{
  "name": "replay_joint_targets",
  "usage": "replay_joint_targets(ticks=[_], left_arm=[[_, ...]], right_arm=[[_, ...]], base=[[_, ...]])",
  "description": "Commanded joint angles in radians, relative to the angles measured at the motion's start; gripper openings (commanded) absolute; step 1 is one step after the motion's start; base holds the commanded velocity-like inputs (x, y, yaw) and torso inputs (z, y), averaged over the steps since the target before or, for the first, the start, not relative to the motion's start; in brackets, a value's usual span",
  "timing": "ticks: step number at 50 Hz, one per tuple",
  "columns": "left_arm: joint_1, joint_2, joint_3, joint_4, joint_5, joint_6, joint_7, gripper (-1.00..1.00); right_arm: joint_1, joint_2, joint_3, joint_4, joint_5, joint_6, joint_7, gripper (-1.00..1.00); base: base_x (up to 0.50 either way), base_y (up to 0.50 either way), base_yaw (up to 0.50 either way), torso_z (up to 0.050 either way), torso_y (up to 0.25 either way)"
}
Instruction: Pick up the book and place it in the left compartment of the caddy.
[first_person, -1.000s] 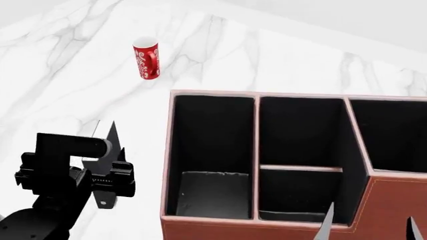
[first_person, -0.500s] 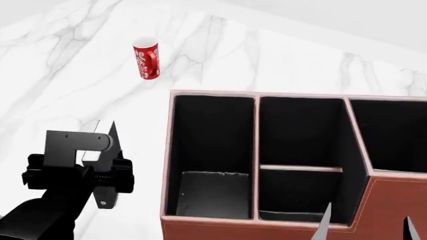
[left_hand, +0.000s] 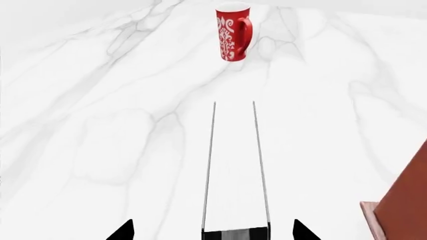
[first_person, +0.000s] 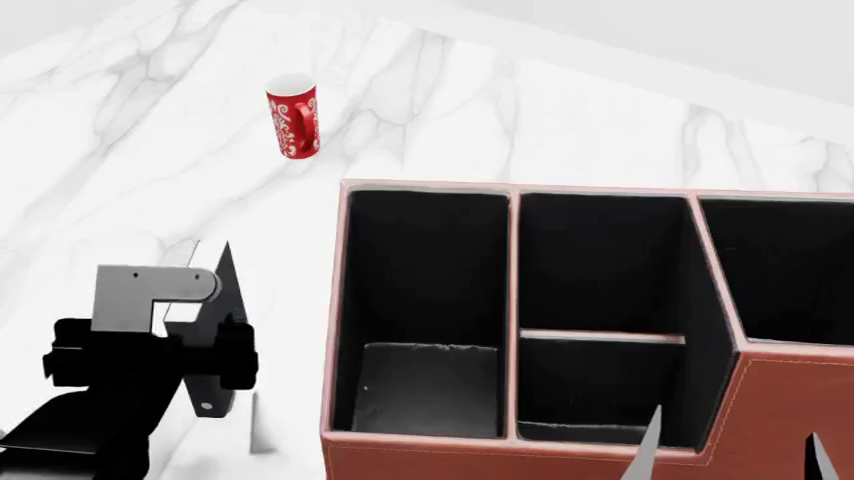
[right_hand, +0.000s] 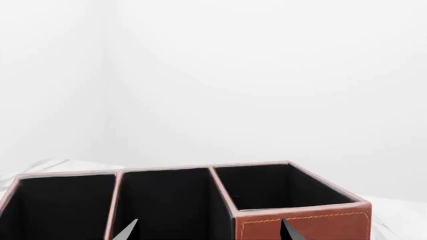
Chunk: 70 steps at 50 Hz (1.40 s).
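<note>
The book (first_person: 427, 390) is on the marble left of the caddy, at my left gripper, a dark slab with a tiny white mark by one edge. The reddish-brown caddy (first_person: 534, 462) fills the lower right of the head view; the right wrist view looks across the caddy (right_hand: 300, 222) and its bays, and its corner (left_hand: 408, 200) edges into the left wrist view. My left gripper (first_person: 210, 262) hangs open over the book left of the caddy, its jaws (left_hand: 211, 232) holding nothing. My right gripper (first_person: 734, 450) is open at the caddy's near wall, and its tips (right_hand: 208, 229) are spread wide.
A red mug (first_person: 294, 118) with white patterning stands upright on the white marble table (first_person: 120, 150) beyond the left gripper, and the mug (left_hand: 232, 32) lies straight ahead in the left wrist view. The middle bay (first_person: 601, 300) has a crossbar. The right bay (first_person: 787, 270) has taller walls.
My left wrist has turned, so a grey face now shows on top, and the left arm has shifted slightly. The book, caddy, mug and right gripper have not moved.
</note>
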Motion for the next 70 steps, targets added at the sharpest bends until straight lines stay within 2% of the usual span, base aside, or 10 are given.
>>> replay_joint_targets(ticks=[1,20,21,50,57,63,70], left_arm=[[-0.029,0.037,-0.059,-0.114,0.060,0.095,0.017,1.00],[-0.026,0.047,-0.137,-0.114,0.132,0.079,0.045,1.00],[-0.025,0.049,-0.137,-0.114,0.137,0.081,0.051,-1.00],[-0.031,0.056,-0.180,-0.108,0.184,0.116,0.072,-1.00],[0.142,0.029,-0.162,0.465,0.164,-0.188,0.054,-1.00],[0.207,0.010,-0.151,0.758,0.148,-0.336,0.038,-1.00],[0.244,-0.008,-0.129,1.004,0.147,-0.457,0.010,-1.00]], right_arm=[[-0.002,-0.017,0.026,-0.001,0.004,-0.005,-0.035,1.00],[-0.001,-0.013,0.020,0.000,0.008,-0.013,-0.033,1.00],[-0.001,-0.013,0.020,-0.001,0.008,-0.013,-0.033,1.00],[0.003,-0.009,0.008,0.014,0.006,-0.024,-0.029,1.00],[0.005,-0.007,0.006,0.013,0.007,-0.022,-0.027,1.00],[0.002,-0.005,0.006,0.006,0.009,-0.019,-0.024,1.00],[0.000,-0.003,0.005,0.005,0.010,-0.021,-0.023,1.00]], base=[[0.00,0.00,0.00,0.000,0.000],[0.00,0.00,0.00,0.000,0.000],[0.00,0.00,0.00,0.000,0.000],[0.00,0.00,0.00,0.000,0.000],[0.00,0.00,0.00,0.000,0.000],[0.00,0.00,0.00,0.000,0.002],[0.00,0.00,0.00,0.000,0.001]])
